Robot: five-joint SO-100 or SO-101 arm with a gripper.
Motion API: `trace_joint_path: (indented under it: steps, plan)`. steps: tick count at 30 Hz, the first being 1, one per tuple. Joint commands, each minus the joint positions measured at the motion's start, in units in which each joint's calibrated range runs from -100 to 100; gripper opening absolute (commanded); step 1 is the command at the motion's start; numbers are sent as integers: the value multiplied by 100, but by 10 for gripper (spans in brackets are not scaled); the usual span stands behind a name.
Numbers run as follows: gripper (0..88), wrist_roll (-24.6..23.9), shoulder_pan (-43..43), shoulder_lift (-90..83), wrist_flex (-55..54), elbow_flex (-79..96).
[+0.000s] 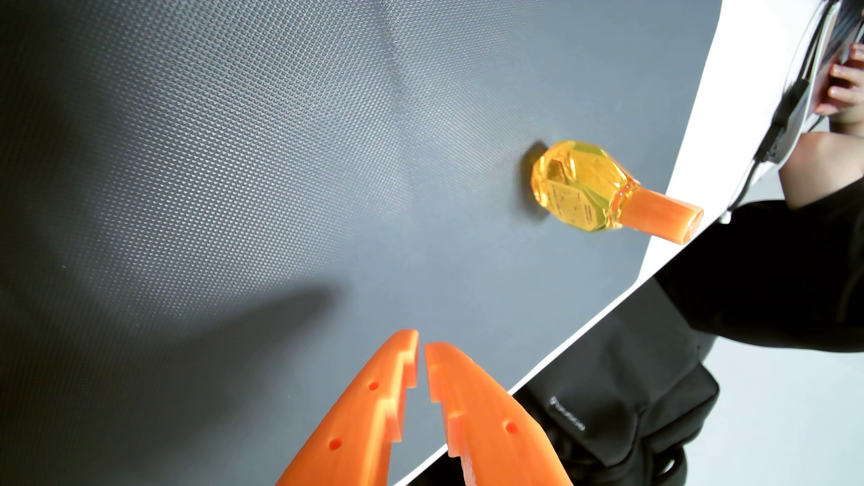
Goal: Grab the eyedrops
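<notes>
- Starting at the left of your wrist view, you see the dark grey textured mat [234, 163] covering most of the worktop, with a soft shadow falling across its lower left part.
- At the bottom centre, your orange claw [421, 346] reaches in from the lower edge; its two stepped fingers [369, 411] nearly meet at the tips, with just a thin gap between them, and they hold nothing.
- The claw's tips hang over bare mat, well apart from the bottle.
- Further right and higher up, the eyedrops [579, 184] sit on the mat: a faceted, clear yellow bottle with a printed label on one face.
- Its orange cap [661, 217] points toward the right of the view, and the bottle casts a small dark shadow on its left side.
- The bottle stands near the mat's right border, where a white strip of worktop [729, 93] runs along the edge.
- Beyond that edge, at lower right, you see a black bag [622, 406] lying on a pale floor.
- At the far right, a person in a black sleeve [795, 271] sits beside the worktop, with a hand [846, 84] raised at the top corner.
</notes>
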Motion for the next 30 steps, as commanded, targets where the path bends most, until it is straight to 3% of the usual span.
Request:
trace_joint_path:
  steps: [1,7,11,20,30]
  plan:
    - [9,16,-5,-39,-359,-33]
    - [8,68,-46,216,-126,-771]
    - [8,366,29,683,160,-1617]
    - [13,958,319,3053,203,-3409]
    - [158,1581,145,5261,307,-5111]
